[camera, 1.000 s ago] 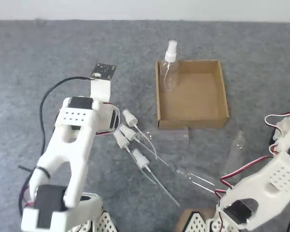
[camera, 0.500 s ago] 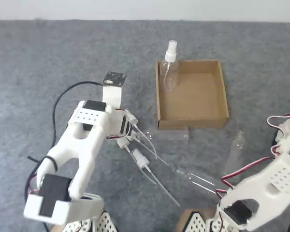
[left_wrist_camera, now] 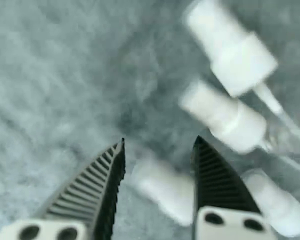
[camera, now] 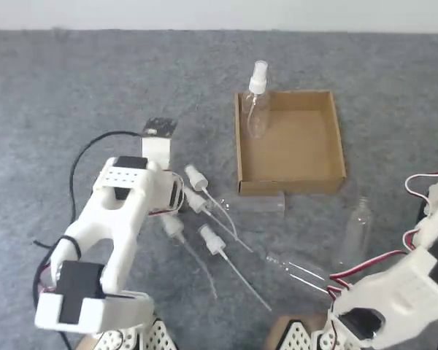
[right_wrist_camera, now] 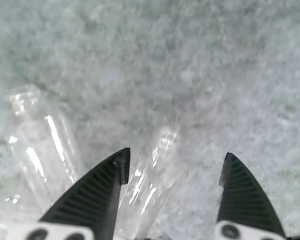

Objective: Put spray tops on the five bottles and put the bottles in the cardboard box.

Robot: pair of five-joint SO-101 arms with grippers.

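Observation:
Several white spray tops with long tubes lie loose on the grey carpet (camera: 73,87). My left gripper (left_wrist_camera: 159,142) hangs open just over them, and one spray top (left_wrist_camera: 160,187) lies between its fingers without being gripped. That spray top (camera: 173,224) rests beside the left arm (camera: 124,211). Two more spray tops (left_wrist_camera: 230,47) (left_wrist_camera: 222,117) lie just beyond the fingertips. My right gripper (right_wrist_camera: 176,153) is open above a clear bottle (right_wrist_camera: 155,175) lying on the carpet, with a second clear bottle (right_wrist_camera: 37,150) beside it. A bottle fitted with a spray top (camera: 255,109) leans in the cardboard box (camera: 306,182).
Clear uncapped bottles lie in front of the box (camera: 259,202), to its right (camera: 354,230) and nearer the arms (camera: 292,266). The right arm (camera: 405,288) with red and white wires stands at the lower right. Bare carpet stretches to the far left.
The left arm drew back from the far side and came down over the spray tops. One top slid out of the cluster toward the arm's base. The right arm shifted slightly.

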